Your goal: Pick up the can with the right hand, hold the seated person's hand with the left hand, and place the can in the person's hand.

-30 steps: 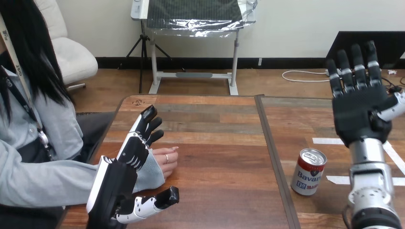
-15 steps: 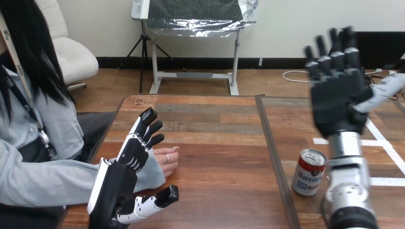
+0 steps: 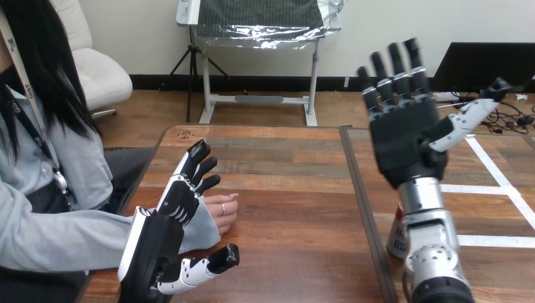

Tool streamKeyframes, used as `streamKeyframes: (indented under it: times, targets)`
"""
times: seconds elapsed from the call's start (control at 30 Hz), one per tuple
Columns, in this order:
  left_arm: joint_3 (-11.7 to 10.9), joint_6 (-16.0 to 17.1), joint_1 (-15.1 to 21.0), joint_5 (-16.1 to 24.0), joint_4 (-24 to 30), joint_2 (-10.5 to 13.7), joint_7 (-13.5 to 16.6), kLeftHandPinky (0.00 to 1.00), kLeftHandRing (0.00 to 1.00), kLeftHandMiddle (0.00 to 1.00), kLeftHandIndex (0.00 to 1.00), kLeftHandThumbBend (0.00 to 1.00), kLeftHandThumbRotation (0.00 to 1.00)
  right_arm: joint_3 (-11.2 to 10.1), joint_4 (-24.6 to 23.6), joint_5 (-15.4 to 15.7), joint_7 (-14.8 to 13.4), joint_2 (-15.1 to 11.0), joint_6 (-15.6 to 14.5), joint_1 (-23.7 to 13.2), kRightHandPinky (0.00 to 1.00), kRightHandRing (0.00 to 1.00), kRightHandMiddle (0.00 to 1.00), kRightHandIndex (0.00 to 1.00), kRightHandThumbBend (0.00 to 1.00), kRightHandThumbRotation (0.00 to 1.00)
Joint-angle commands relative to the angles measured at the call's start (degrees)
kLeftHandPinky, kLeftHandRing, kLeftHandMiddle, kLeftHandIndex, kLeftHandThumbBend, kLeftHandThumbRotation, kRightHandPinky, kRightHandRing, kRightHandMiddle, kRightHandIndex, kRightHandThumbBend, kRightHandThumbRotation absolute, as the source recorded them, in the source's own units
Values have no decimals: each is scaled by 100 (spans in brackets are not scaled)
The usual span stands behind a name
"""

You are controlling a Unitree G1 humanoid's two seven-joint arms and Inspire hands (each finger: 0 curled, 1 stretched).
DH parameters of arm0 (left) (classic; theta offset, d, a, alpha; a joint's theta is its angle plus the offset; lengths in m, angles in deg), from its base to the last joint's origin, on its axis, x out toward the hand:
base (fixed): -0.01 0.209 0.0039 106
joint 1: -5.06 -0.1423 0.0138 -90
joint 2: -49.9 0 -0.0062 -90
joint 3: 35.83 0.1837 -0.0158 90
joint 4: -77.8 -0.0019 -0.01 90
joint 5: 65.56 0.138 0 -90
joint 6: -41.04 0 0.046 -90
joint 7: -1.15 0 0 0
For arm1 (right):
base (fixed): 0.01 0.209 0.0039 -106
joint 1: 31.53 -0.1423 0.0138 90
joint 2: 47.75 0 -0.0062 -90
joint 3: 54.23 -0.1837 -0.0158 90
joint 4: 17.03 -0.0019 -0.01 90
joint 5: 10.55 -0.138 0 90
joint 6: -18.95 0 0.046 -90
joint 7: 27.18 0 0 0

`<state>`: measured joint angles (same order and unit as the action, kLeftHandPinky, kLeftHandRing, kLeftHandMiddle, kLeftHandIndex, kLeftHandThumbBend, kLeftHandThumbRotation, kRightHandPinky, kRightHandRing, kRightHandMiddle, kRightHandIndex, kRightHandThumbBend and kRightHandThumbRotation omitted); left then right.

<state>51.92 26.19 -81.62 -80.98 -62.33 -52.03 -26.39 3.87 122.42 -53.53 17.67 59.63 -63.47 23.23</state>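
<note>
Fingers spread, my right hand has swung left, forearm now covering most of the can; my open left hand stays by the person's hand.

Tally, tabletop:
- Robot hands, two: left hand, right hand.
- One person's hand, at the view's left.
- One person seated there.
- One can, just a sliver showing beside the right forearm.
- Three white tape strips on the right part.
- One table, though a dark seam runs down the top, so possibly two butted together.
</note>
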Motion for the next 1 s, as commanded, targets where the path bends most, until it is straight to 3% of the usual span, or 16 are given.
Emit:
streamKeyframes:
  times: [0.0,0.5,0.97]
  targets:
    - [-46,119,359,39,95,-11,64,86,93,95,94,100,56,72,-243,16,-101,37,-15,-95,100,100,100,100,100,97]
    - [-18,77,320,61,173,-42,107,87,93,95,94,100,56,197,-252,100,-180,192,-130,-27,98,98,97,97,100,96]
    - [-2,78,252,148,274,-101,179,88,93,96,94,100,56,32,-292,41,-193,17,58,155,99,97,96,98,100,97]
